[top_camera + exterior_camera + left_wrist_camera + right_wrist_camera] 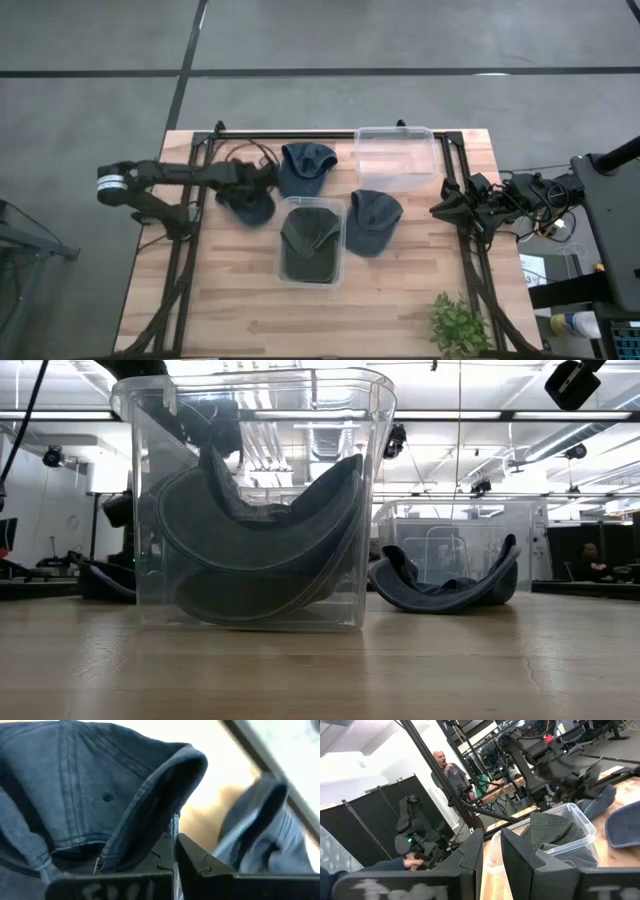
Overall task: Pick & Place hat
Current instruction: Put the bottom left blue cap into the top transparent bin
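A dark green cap [310, 240] is held in the clear bin [339, 276] at frame centre; the second clear bin [395, 157], upper right, is seen without contents. The left gripper [262, 180] is clamped on a faded blue denim cap [250, 204] at upper left. The right gripper [440, 209] is slightly parted, holding nothing, at the right edge.

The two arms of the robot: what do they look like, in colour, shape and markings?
Both arms are dark, slender and jointed. The left arm has a pale band at its outer end. The right arm carries exposed cables. The left gripper has black, angular fingers with pale markings on its body.
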`<state>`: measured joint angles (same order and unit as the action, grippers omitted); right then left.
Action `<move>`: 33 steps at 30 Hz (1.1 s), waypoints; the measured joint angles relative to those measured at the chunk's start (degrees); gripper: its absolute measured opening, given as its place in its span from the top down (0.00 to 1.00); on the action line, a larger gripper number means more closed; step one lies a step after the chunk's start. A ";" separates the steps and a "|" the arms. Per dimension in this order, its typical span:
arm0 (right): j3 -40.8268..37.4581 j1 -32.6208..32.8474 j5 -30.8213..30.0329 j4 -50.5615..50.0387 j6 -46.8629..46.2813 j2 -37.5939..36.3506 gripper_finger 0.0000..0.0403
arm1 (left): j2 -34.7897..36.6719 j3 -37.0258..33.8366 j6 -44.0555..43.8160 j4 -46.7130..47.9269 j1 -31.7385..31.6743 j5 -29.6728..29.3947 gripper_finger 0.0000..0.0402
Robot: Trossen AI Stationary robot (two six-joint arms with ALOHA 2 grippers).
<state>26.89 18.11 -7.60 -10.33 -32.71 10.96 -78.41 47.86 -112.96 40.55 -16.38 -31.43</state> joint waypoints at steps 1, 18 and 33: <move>0.00 -0.02 0.00 0.00 -0.13 0.00 0.84 | 0.00 0.11 1.15 -0.68 -1.55 -0.12 0.99; 0.00 0.00 0.00 0.07 -0.33 0.00 0.84 | 0.00 -0.29 12.31 -12.22 -8.39 0.55 0.91; 0.00 -0.01 0.00 0.26 -0.31 0.00 0.84 | 0.00 -0.41 10.60 -10.33 -8.39 -0.71 0.90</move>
<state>26.89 18.09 -7.60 -10.07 -33.01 10.96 -78.41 47.44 -102.36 30.22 -24.77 -32.14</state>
